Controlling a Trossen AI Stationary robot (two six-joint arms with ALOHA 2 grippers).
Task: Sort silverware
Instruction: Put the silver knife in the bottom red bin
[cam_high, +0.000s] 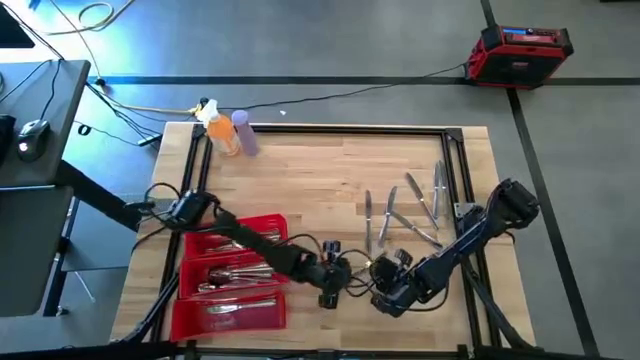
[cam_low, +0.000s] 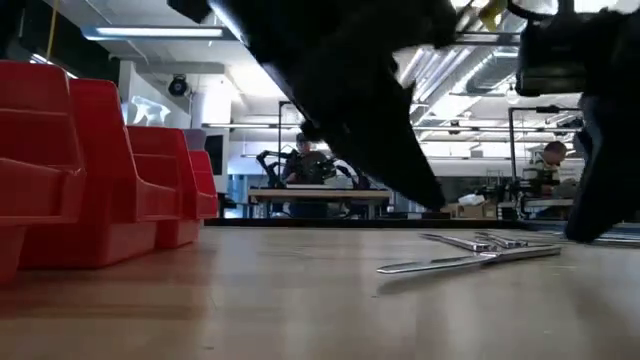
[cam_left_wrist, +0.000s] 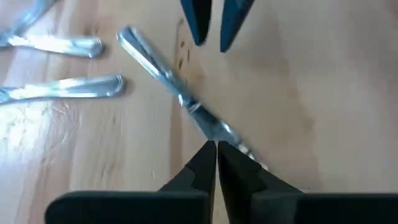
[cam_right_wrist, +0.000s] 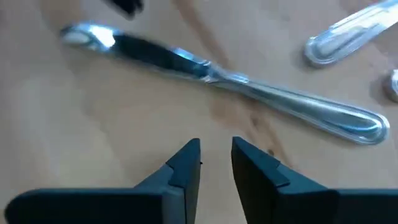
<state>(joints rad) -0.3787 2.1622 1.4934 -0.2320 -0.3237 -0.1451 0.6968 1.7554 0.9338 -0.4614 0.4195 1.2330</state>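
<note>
Left gripper (cam_left_wrist: 216, 149) fingers pressed together, tips at blade of knife (cam_left_wrist: 174, 93), near table edge, centre. Right gripper (cam_right_wrist: 216, 158) narrowly parted, holding nothing, poised over same knife (cam_right_wrist: 217, 78), facing left gripper. Loose silverware (cam_high: 410, 210) scattered on table (cam_high: 320, 180) right of centre. Red tray (cam_high: 232, 285) near left holds sorted pieces
</note>
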